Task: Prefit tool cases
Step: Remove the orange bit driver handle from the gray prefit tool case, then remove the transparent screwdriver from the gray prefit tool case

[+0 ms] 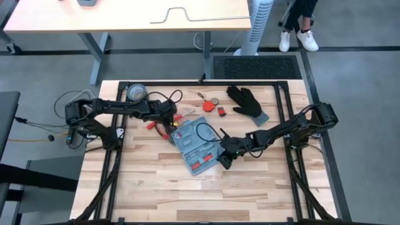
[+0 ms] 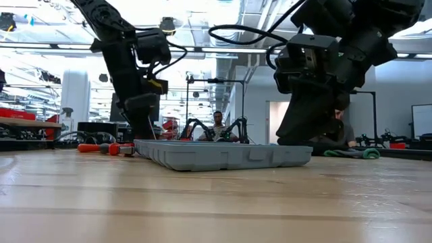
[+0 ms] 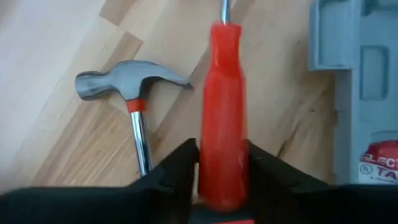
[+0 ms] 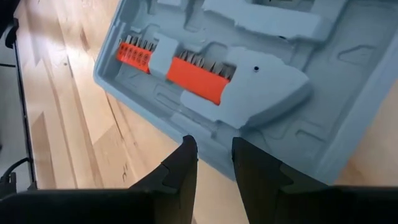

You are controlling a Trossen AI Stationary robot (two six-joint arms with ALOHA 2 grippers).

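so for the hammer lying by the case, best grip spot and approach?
Likely the bare metal shaft just below the red collar of the hammer, coming straight down with the fingers across the shaft. It lies flat on the table, and the shaft is narrow and straight with wood free on both sides. The left gripper is shut on the red screwdriver, so that goes first.

Grey floor (image 1: pixel 37 69) surrounds the wooden table (image 1: pixel 206 187). A pale desk (image 1: pixel 125 15) stands on the far side, with a black mat (image 1: pixel 256 65) beside it. Bright ceiling lights (image 2: pixel 202 27) hang overhead.
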